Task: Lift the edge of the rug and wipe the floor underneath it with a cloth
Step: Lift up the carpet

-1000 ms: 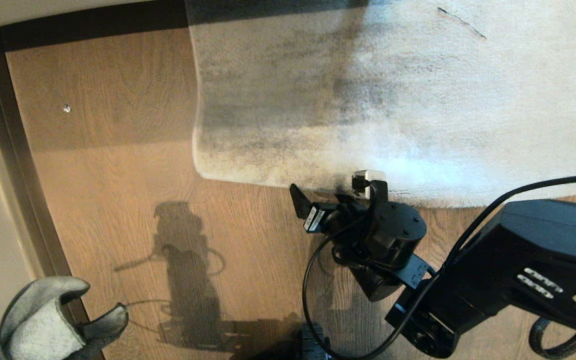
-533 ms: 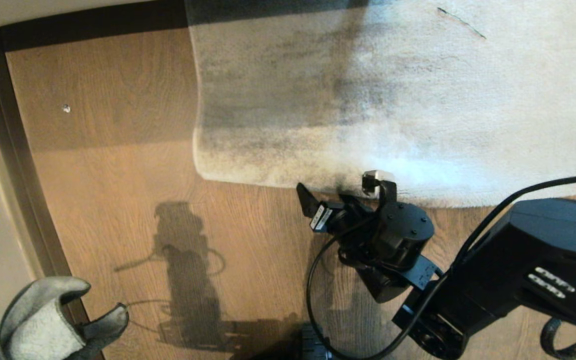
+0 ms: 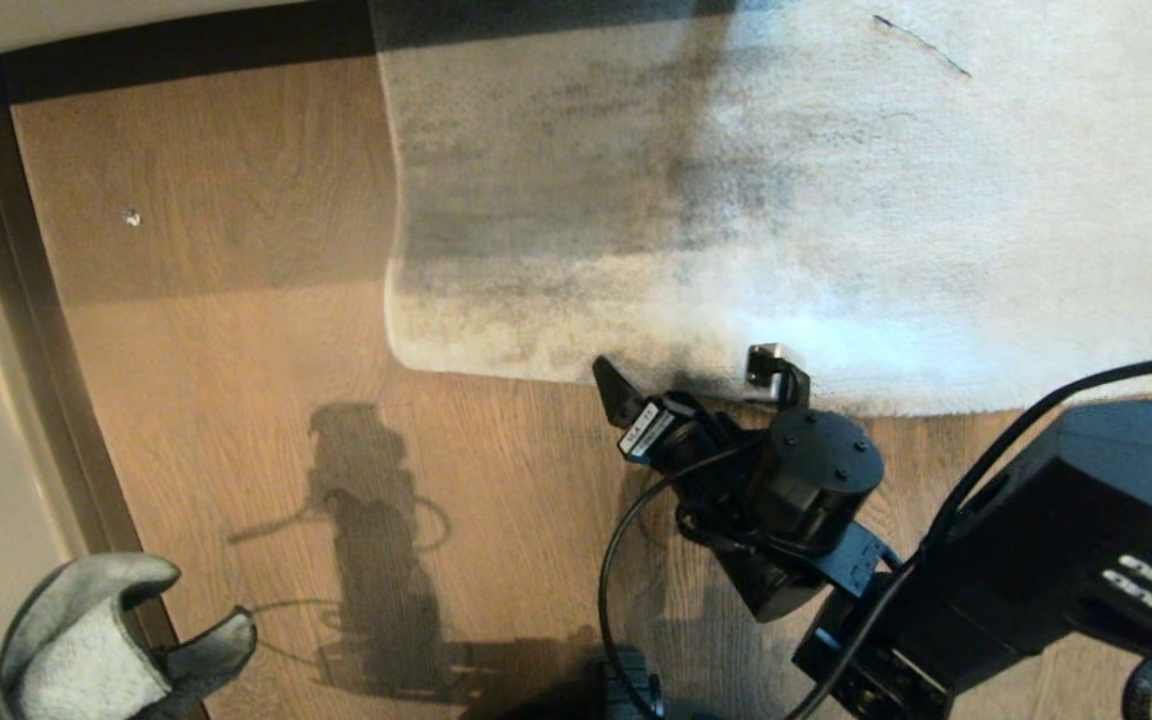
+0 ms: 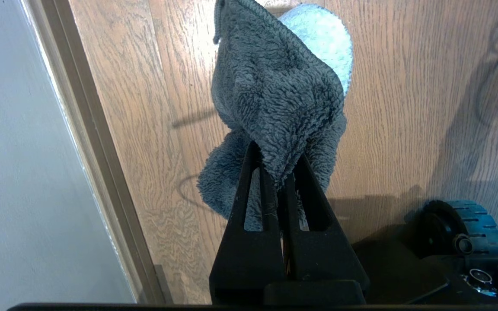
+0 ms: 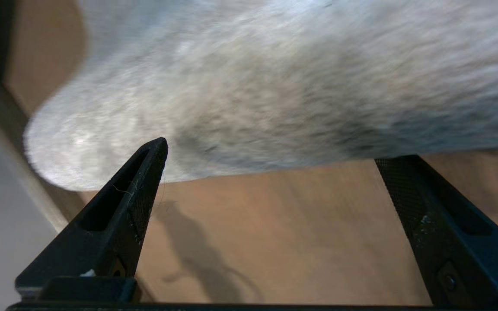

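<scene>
I've got the right hand [image 3: 686, 375] spread wide open right at the rug edge [image 3: 556, 372] lying flat on the floor [image 3: 236, 400], while my left hand [image 4: 280, 172] sits low by the wall clamped on the cloth [image 4: 275, 95].

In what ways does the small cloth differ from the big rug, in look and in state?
The cloth is small, folded, dark grey and long-piled; the rug is large, pale with darker patches.
The cloth hangs pinched in the shut left tool, off the floor; the rug lies flat, its edge ungripped before the open right tool.
Both are grey and fuzzy.
</scene>
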Available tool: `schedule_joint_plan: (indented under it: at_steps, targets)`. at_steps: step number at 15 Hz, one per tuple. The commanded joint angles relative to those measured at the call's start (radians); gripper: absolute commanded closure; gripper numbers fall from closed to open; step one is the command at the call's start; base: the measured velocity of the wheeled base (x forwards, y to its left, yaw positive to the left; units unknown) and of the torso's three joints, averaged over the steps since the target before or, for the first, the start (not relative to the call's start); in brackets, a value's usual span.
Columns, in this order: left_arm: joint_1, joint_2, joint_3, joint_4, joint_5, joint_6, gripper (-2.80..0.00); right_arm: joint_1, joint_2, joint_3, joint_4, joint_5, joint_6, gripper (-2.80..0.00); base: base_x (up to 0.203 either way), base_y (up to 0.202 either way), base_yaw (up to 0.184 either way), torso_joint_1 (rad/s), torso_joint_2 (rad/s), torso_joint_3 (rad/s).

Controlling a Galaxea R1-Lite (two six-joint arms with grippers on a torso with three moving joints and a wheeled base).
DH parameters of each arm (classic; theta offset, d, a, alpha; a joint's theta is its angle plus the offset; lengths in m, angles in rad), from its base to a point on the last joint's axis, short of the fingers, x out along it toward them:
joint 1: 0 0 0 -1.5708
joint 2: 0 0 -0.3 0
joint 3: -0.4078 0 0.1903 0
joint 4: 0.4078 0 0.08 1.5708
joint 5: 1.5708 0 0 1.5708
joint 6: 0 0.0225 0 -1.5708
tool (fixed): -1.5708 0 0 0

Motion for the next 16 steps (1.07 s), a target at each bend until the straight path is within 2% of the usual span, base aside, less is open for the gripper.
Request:
schedule_joint_plan:
  at_steps: [1, 5, 8, 10, 13, 16]
  targets:
    - [0.000, 0.000, 0.000, -0.001, 0.000, 0.000, 0.00, 0.020, -0.018, -0.036, -0.044, 0.005, 0.012, -2.80, 0.000, 0.000, 0.000, 0.000, 0.00, 0.000]
    - [0.000, 0.000, 0.000, -0.001, 0.000, 0.000, 0.00, 0.020, -0.018, -0.141, -0.044, 0.030, 0.008, -2.80, 0.000, 0.000, 0.000, 0.000, 0.00, 0.000]
    - [0.000, 0.000, 0.000, -0.001, 0.000, 0.000, 0.00, 0.008, -0.010, -0.148, -0.044, 0.087, -0.089, -2.80, 0.000, 0.000, 0.000, 0.000, 0.00, 0.000]
    - [0.000, 0.000, 0.000, -0.001, 0.000, 0.000, 0.00, 0.005, 0.001, -0.144, -0.044, 0.089, -0.110, -2.80, 0.000, 0.000, 0.000, 0.000, 0.00, 0.000]
    - [0.000, 0.000, 0.000, 0.001, 0.000, 0.000, 0.00, -0.038, 0.040, -0.109, -0.044, 0.100, -0.233, -2.80, 0.000, 0.000, 0.000, 0.000, 0.00, 0.000]
    - [0.000, 0.000, 0.000, -0.001, 0.000, 0.000, 0.00, -0.059, 0.058, -0.068, -0.043, 0.106, -0.249, -2.80, 0.000, 0.000, 0.000, 0.000, 0.00, 0.000]
